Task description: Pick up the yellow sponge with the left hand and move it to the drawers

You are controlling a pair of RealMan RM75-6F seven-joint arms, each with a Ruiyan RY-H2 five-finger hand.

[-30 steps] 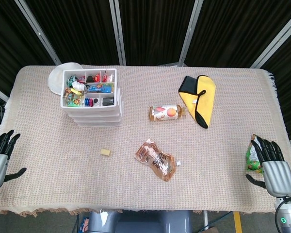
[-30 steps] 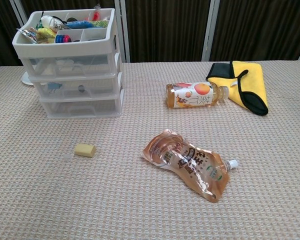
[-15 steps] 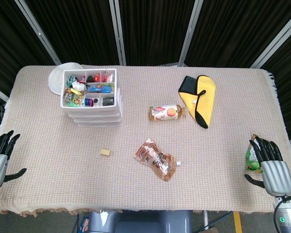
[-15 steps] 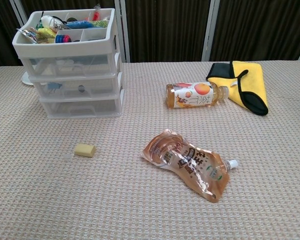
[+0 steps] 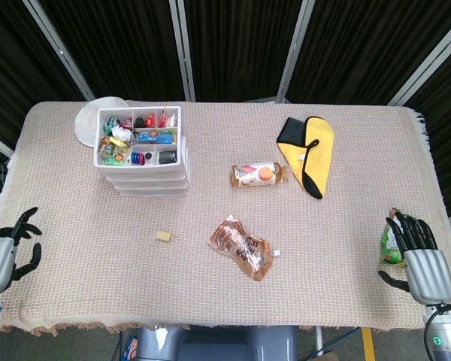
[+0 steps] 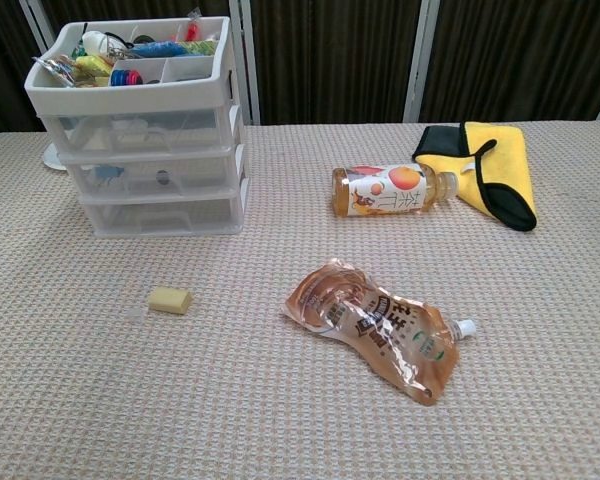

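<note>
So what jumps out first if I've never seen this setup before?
Probably the white drawers at the far left, its open top tray packed with colourful bits, and the bright yellow cloth at the far right. In the middle lie a bottle on its side and a crumpled brown pouch, with the tiny yellow sponge left of the pouch.

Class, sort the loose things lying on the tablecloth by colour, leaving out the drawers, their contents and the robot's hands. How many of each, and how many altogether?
Yellow: 2 (sponge, cloth)
Orange-brown: 2 (bottle, pouch)
Green: 1 (packet)
White: 1 (plate)
Total: 6
</note>
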